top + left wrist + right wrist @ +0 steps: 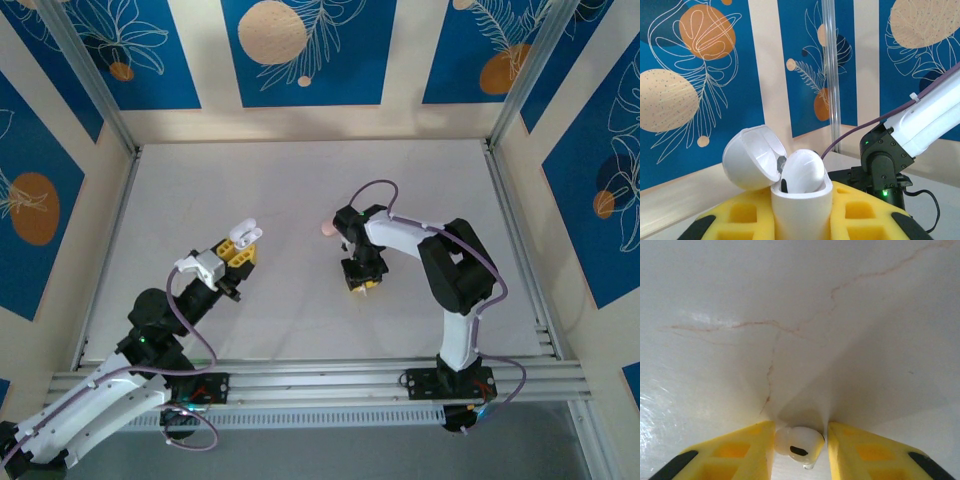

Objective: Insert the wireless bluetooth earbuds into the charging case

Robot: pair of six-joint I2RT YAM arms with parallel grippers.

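Observation:
My left gripper (241, 246) is shut on a white charging case (801, 212), held upright above the table between the yellow pads (735, 220). Its lid (747, 159) is swung open to the left. One white earbud (803, 169) sits in the case, its rounded top above the rim. From above, the case (243, 235) shows at the left arm's tip. My right gripper (801, 441) points down at the table near the middle, open, its yellow fingers (742, 450) on either side of a second white earbud (799, 441). The left finger touches this earbud. A narrow gap remains at the right finger.
A small pink object (328, 229) lies on the white table (300, 180) just left of the right arm's wrist. Thin brown cracks (772, 365) mark the tabletop. The right arm (887, 160) stands well away from the held case. Walls and metal posts (95, 90) enclose the table.

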